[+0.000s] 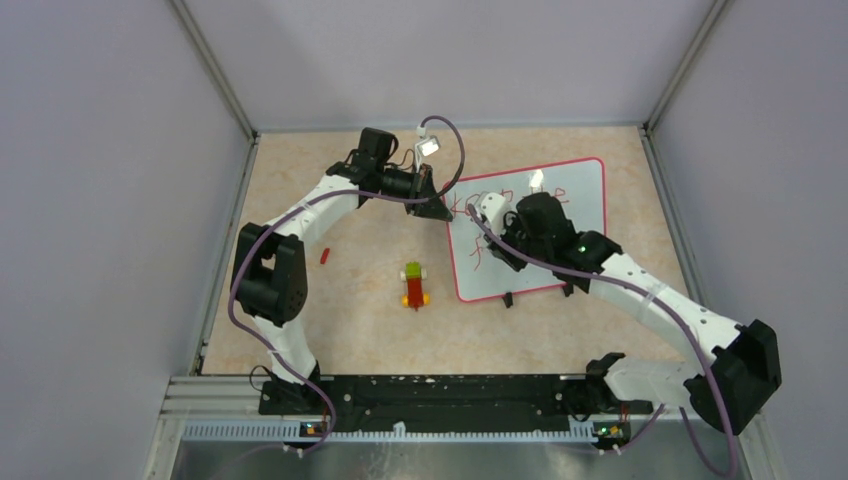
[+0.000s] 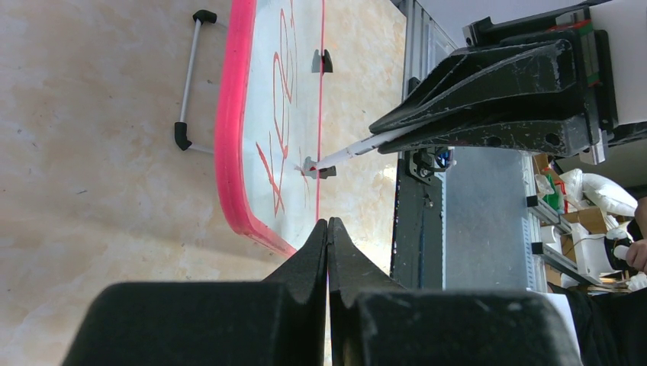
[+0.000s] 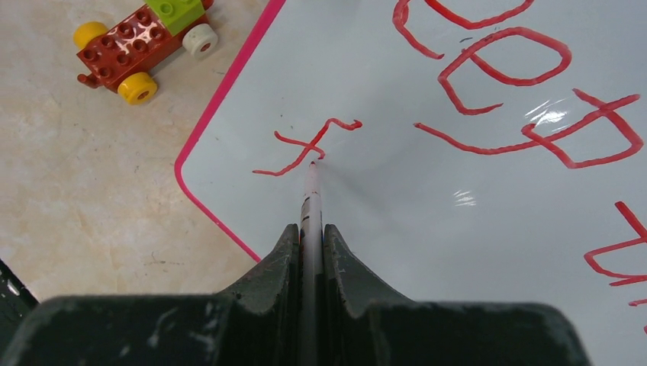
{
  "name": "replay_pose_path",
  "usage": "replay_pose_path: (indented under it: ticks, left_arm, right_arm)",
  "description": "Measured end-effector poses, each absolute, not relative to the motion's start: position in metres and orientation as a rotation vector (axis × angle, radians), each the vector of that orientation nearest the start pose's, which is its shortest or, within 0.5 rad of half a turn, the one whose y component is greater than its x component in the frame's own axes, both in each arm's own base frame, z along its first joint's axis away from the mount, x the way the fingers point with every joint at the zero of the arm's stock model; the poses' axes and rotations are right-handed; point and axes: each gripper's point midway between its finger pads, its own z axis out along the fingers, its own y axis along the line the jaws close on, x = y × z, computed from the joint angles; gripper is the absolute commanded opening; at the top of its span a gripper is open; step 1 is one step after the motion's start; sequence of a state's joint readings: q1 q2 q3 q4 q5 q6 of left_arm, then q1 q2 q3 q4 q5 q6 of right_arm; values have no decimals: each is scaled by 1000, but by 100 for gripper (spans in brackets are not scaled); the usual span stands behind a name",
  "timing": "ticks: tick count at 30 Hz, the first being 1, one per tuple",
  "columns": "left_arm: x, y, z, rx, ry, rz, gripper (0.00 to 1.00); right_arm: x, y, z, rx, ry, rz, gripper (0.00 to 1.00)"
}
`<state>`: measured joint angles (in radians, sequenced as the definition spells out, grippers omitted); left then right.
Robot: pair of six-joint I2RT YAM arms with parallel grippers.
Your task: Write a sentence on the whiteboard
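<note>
- Right fingers [image 3: 310, 228] are clamped on a thin white marker [image 3: 311, 191], with only the pen's width between them.
- From the fingers, the marker runs toward 12 o'clock. Its tip rests on the whiteboard [image 3: 458, 229], right on a small red cross-shaped stroke [image 3: 309, 149].
- More red writing [image 3: 503, 65] lies on the board from 12 to 3 o'clock of that tip. The pink rim curves round a corner at 8 o'clock.
- At 10 o'clock of the tip, off the board, a toy car [image 3: 145, 42] of red and green bricks with yellow and white wheels stands on the bench [image 1: 340, 330].
- Left fingers [image 2: 328, 223] are pressed fully together with nothing between them. Their tips sit just beside the whiteboard's rounded corner; whether they touch it I cannot tell.
- At 11 o'clock of those tips, a thin grey rod [image 2: 188, 80] with black ends lies just outside the rim.
- From above, the whiteboard is propped at a slant at 2 o'clock of the bench's middle. Its two black clip feet [image 1: 508, 299] sit on the edge facing the arm bases.
- A small red piece [image 1: 325, 256] lies alone at 10 o'clock of the toy car, well apart from the board.
</note>
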<state>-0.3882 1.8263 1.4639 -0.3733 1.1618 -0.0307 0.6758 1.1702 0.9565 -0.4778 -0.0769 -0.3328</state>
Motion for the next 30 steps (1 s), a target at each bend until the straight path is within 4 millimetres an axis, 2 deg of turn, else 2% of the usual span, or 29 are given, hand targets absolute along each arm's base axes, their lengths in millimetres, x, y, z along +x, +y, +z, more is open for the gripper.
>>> replay_pose_path:
  ticks: [8, 20, 30]
  left_arm:
    - [323, -307, 212, 978, 1963, -1546, 0]
    - [323, -306, 211, 976, 1965, -1543, 0]
    - [323, -306, 211, 977, 1964, -1542, 0]
  right_arm:
    - [254, 210, 185, -1134, 1939, 301, 0]
    - [264, 204, 175, -1118, 1980, 232, 0]
    - [273, 191, 178, -1062, 1994, 191, 0]
